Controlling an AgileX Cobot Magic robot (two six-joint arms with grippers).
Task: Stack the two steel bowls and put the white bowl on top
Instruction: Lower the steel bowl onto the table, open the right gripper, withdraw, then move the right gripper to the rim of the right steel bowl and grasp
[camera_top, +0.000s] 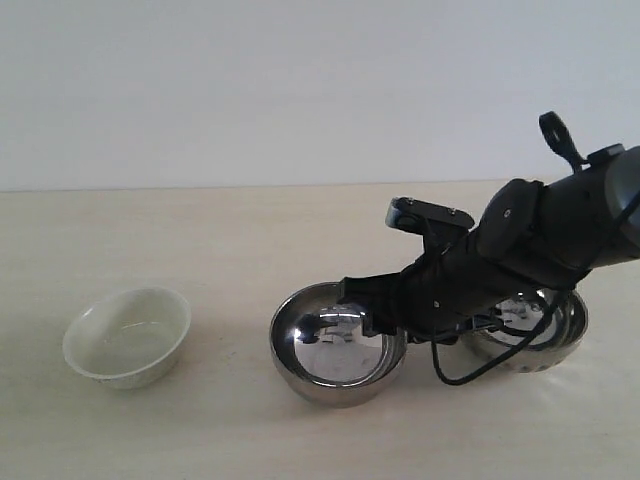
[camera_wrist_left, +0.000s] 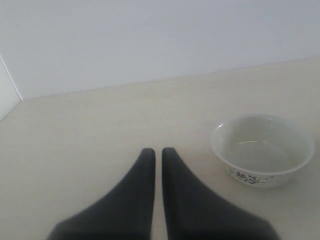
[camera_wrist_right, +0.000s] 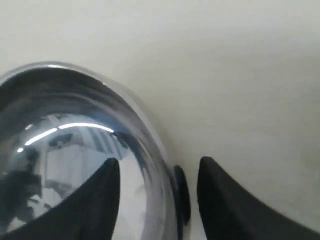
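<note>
The white bowl (camera_top: 128, 335) sits at the left of the table, and in the left wrist view the white bowl (camera_wrist_left: 263, 149) shows a small dark pattern low on its side. A steel bowl (camera_top: 335, 350) stands in the middle. The second steel bowl (camera_top: 530, 342) is at the right, partly hidden by the right arm. My right gripper (camera_top: 362, 303) is open astride the middle bowl's far-right rim. In the right wrist view that steel bowl (camera_wrist_right: 65, 115) has one finger inside and one outside, the right gripper (camera_wrist_right: 159, 162) with a gap on both sides. My left gripper (camera_wrist_left: 156, 150) is shut and empty, apart from the white bowl.
The table (camera_top: 230, 250) is pale wood under a plain white wall. A black cable (camera_top: 455, 375) loops down from the right arm between the two steel bowls. The left arm does not show in the exterior view.
</note>
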